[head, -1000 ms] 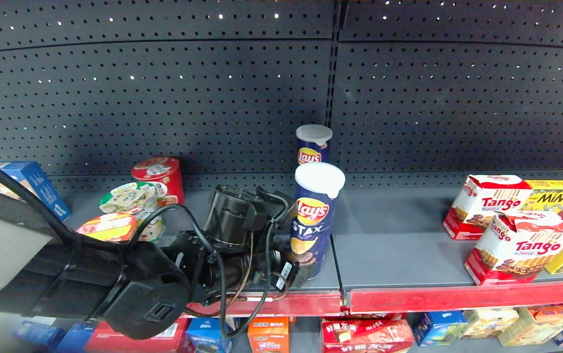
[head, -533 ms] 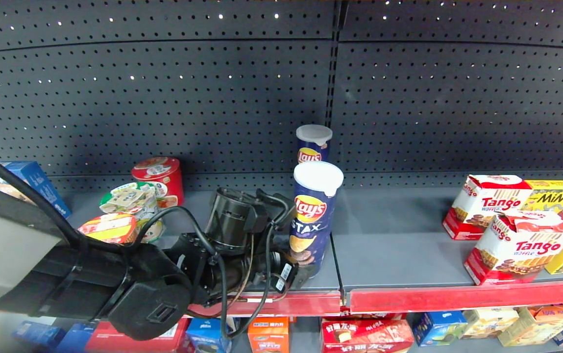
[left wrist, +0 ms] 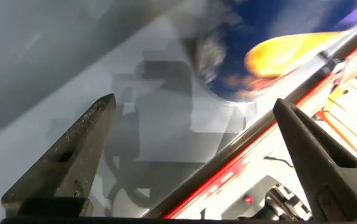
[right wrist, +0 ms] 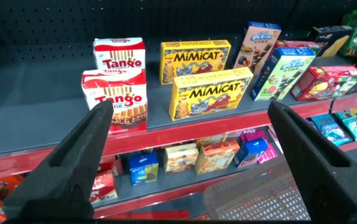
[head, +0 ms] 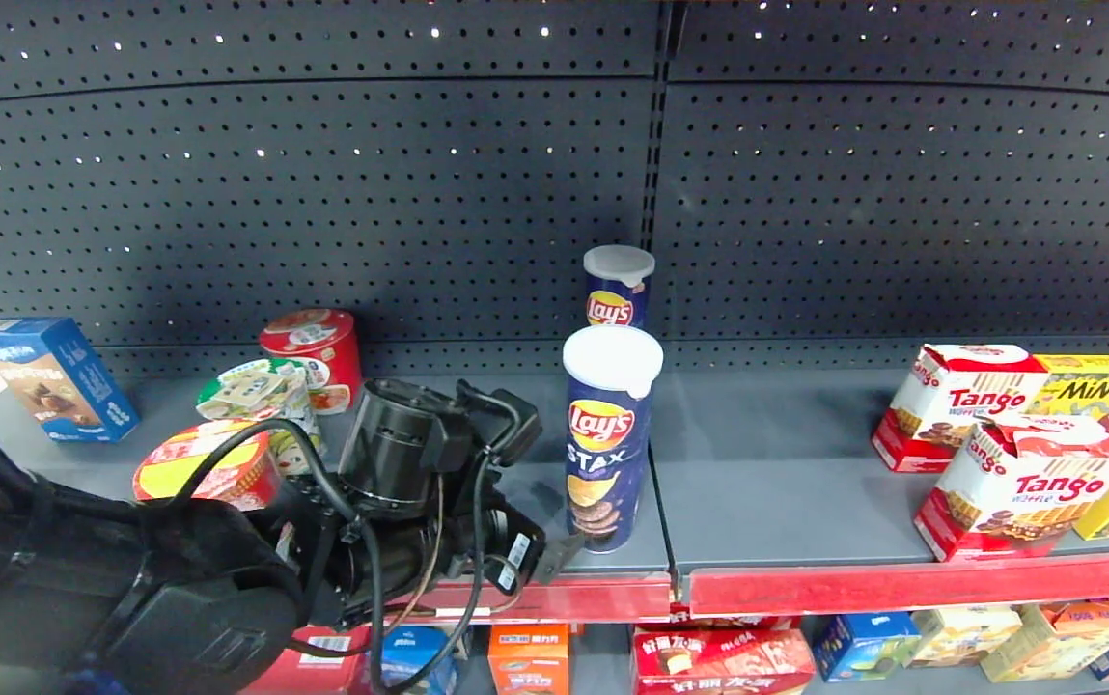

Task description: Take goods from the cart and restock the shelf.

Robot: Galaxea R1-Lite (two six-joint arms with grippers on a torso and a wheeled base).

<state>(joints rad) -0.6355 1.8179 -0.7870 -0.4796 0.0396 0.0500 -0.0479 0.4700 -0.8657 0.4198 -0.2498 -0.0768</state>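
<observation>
Two chip cans were seen upright on the grey shelf [head: 786, 502]: the front can [head: 605, 439] near the shelf's red edge, the rear can [head: 617, 285] directly behind it by the pegboard [head: 322, 193]. The left gripper [left wrist: 194, 102] was held low just beside the front can's base, its jaws spread wide with nothing gripped. The right gripper [right wrist: 191, 107] was likewise spread apart and empty, facing wafer boxes [right wrist: 116, 93] on the shelf.

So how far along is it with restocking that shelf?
Done: the front chip can stands upright on the shelf, outside the open left gripper. In hand: nothing; the right gripper is open too. Left: bare shelf space beside the can, likely more to add.
</observation>
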